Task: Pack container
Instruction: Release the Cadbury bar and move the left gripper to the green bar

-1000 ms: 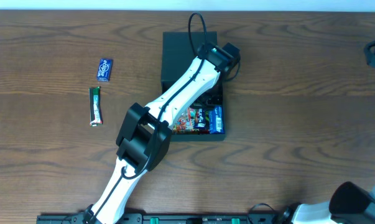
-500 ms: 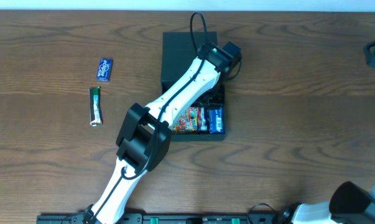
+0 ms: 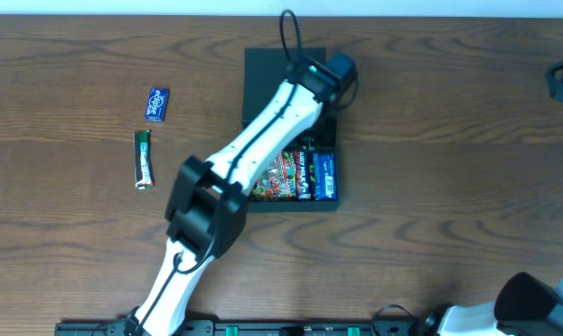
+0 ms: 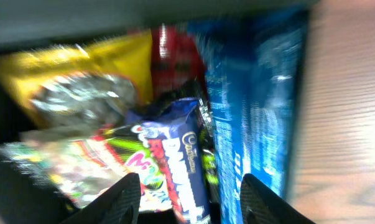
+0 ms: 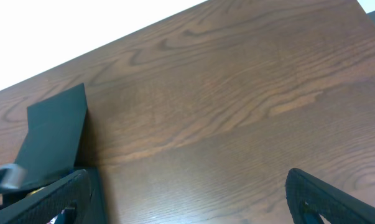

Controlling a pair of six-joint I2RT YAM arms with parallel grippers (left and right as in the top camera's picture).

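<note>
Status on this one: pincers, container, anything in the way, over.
Left pincer open, low over candy in the container, lid open. Right pincer open, empty. Blue packet and green stick loose on table, left of it.

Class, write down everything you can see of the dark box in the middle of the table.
The dark teal-grey matte rectangular container lies flat on the brown wooden table, near its middle. Its hinged flap lid is open, lying back toward the far edge. Inside lie colourful candy packets, with a blue packet along the right wall. The white left arm crosses above it; whether it touches cannot be told.
</note>
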